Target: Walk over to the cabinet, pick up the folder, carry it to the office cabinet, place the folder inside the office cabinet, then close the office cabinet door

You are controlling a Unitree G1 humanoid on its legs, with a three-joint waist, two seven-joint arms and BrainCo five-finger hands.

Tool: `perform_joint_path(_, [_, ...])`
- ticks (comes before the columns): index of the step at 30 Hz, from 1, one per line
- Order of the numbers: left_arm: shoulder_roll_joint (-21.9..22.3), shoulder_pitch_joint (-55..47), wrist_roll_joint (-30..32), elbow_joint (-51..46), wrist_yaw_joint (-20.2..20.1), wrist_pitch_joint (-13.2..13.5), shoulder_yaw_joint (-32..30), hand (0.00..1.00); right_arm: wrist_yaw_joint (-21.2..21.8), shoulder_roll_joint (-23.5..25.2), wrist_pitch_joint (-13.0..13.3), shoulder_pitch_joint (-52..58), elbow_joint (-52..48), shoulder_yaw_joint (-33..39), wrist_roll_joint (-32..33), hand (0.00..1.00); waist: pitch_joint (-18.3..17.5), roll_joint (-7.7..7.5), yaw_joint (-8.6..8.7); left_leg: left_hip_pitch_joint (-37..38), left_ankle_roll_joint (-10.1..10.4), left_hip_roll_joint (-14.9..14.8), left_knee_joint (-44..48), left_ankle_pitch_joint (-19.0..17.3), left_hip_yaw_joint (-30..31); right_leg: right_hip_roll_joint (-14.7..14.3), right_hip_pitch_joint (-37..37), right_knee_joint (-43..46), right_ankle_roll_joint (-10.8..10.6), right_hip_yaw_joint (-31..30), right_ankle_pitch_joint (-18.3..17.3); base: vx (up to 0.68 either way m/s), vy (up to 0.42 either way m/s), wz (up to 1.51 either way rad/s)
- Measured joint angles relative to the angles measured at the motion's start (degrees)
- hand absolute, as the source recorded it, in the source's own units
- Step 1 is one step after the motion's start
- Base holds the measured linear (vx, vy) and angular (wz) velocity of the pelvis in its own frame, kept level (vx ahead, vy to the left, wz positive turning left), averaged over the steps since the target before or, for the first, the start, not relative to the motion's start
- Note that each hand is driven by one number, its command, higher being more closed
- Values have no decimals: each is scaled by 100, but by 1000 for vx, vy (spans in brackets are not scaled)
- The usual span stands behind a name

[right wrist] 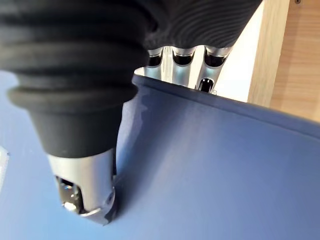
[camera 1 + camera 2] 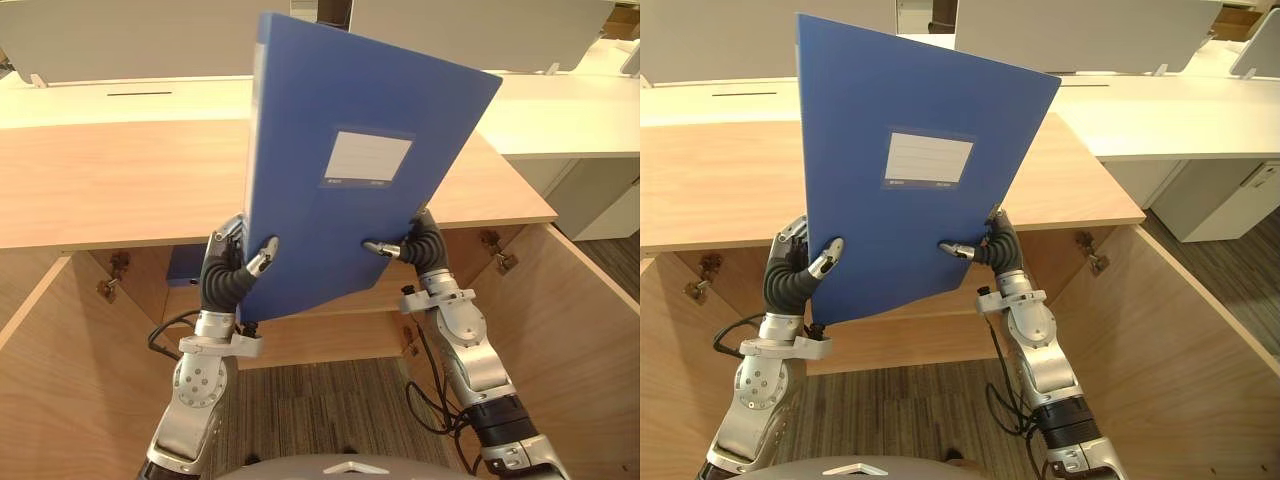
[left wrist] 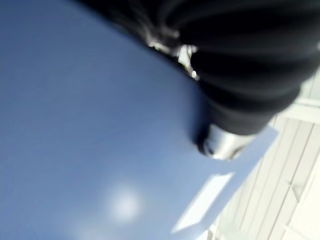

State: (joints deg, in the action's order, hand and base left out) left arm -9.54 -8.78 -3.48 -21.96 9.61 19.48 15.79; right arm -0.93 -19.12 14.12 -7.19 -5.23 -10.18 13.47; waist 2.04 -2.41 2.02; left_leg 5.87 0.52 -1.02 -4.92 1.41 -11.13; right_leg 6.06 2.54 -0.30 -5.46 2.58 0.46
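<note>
Folder [image 2: 310,240]: smooth, flat blue plastic rectangle, held upright and tilted before the open wood-grain cabinet [image 2: 120,180].
Label [image 2: 366,158]: white ruled rectangle, print unreadable.
Left hand [image 2: 232,270]: thumb and fingers pinch its lower corner.
Right hand [image 2: 415,245]: pinches the opposite edge.

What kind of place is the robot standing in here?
Most likely an office: a blue folder with a label, a low wooden cabinet with both doors open, and long white desks with divider screens behind it.
</note>
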Motion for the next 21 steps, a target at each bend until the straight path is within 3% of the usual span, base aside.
perform_joint_path(3, [-19, 0, -92, 72, 0, 1, -59, 100, 186, -4, -15, 0, 0, -5, 37, 100, -6, -10, -1, -76, 1, 0, -1, 32, 3, 1, -73, 12, 5, -2, 8, -51, -15, 1])
perform_joint_path(4, [-41, 0, -92, 99, 0, 1, -102, 0, 232, -4, -26, 1, 1, -22, 89, 100, -2, -17, -3, -96, 4, 0, -1, 46, 3, 0, -78, 8, 5, -3, 22, -37, -15, 1])
perform_joint_path(15, [-160, -20, 44, 539, -15, -105, -252, 0, 408, 106, -25, 4, 0, -79, 85, 100, -11, -24, -5, -115, 11, -2, -4, 88, 12, 1, -101, -13, 8, 3, 49, -37, -11, 0])
perform_joint_path(21, [18, -165, 264, 557, -1, -110, -523, 0, 390, 520, -25, 202, -27, -20, -3, 100, -101, -95, -11, -188, 10, -4, -3, 102, 32, 0, -157, -23, 10, 26, 57, 0, 0, 0])
